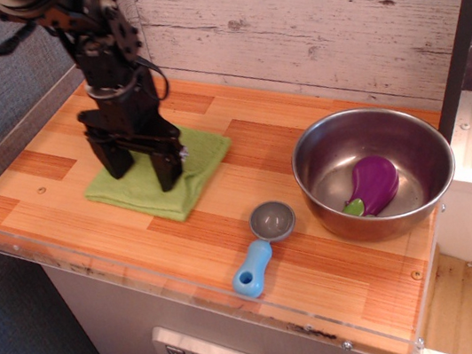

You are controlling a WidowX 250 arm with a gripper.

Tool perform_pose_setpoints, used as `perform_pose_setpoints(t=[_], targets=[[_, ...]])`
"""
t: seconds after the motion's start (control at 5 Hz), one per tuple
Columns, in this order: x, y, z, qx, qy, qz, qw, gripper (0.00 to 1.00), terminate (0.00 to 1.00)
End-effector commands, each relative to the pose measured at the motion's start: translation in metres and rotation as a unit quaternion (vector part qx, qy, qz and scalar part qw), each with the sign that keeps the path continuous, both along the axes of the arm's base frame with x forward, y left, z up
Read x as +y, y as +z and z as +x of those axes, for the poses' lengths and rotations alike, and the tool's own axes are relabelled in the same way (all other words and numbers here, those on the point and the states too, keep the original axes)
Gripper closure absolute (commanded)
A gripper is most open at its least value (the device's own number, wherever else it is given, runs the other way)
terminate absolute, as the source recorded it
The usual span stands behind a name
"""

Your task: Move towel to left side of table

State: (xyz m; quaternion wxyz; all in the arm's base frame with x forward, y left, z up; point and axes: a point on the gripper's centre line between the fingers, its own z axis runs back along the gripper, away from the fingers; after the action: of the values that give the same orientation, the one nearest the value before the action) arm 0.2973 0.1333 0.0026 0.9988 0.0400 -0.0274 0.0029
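Pressing its spread fingers down on the towel at left-centre of the table, the gripper could lose it, I judge, if the cloth bunches or slips free.

Soft, even light is falling from above, keeping the table bright. The gripper is casting only a faint shadow beneath itself. Far to its right the bowl is throwing pale glare off its rim (nothing blown out). The moving gripper is blurred, the table and bowl sharp, edges undistorted.
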Motion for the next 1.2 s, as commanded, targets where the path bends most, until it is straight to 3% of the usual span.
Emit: perform_pose_setpoints(t=[0.0, 0.4, 1.0], targets=[[0.061, -0.018, -0.022, 0.026, 0.032, -0.006, 0.9992, 0.0, 0.0], [0.075, -0.007, -0.018, 0.011, 0.027, -0.002, 0.9996, 0.0, 0.0], [0.065, 0.085, 0.007, -0.091, 0.005, 0.005, 0.9958, 0.0, 0.0]])
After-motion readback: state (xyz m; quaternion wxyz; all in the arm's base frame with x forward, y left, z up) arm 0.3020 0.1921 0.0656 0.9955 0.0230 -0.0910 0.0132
